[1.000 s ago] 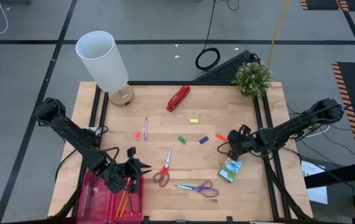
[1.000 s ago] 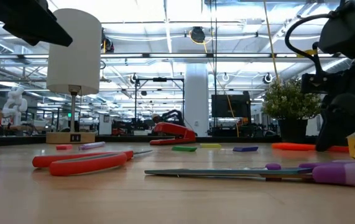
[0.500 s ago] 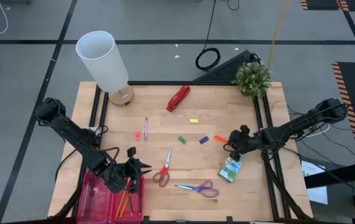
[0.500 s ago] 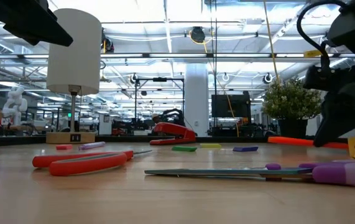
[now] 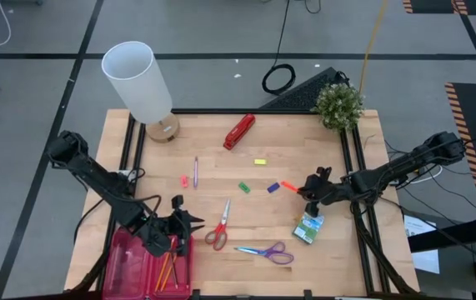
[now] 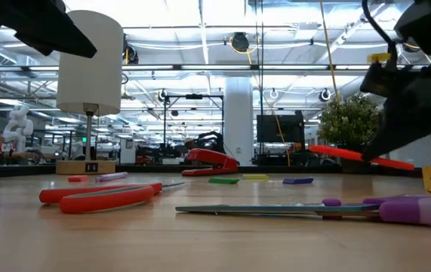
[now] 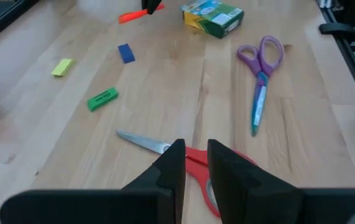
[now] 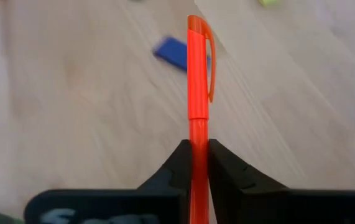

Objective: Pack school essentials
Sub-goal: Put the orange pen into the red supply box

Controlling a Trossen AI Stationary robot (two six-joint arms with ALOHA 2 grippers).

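left claw (image 5: 181,227) sits slightly open with nothing in it, right by the pink bin (image 5: 137,265) holding orange pencils (image 5: 166,271). red scissors (image 5: 219,227) and purple scissors (image 5: 267,252) lie flat mid-counter (image 5: 246,167), small erasers (image 5: 243,187) beyond them. right claw (image 5: 308,188) is clamped on an orange pen (image 5: 290,186), held up off the wood, crayon box (image 5: 308,227) just beside it.

Bright, even overhead light fills the scene — ceiling strip lights (image 6: 200,49) glare white in the low view. Shadows on the wooden table (image 5: 263,225) are soft and faint. In the right wrist view the table behind the orange pen (image 8: 198,93) is blurred — the blue eraser (image 8: 174,51) too.
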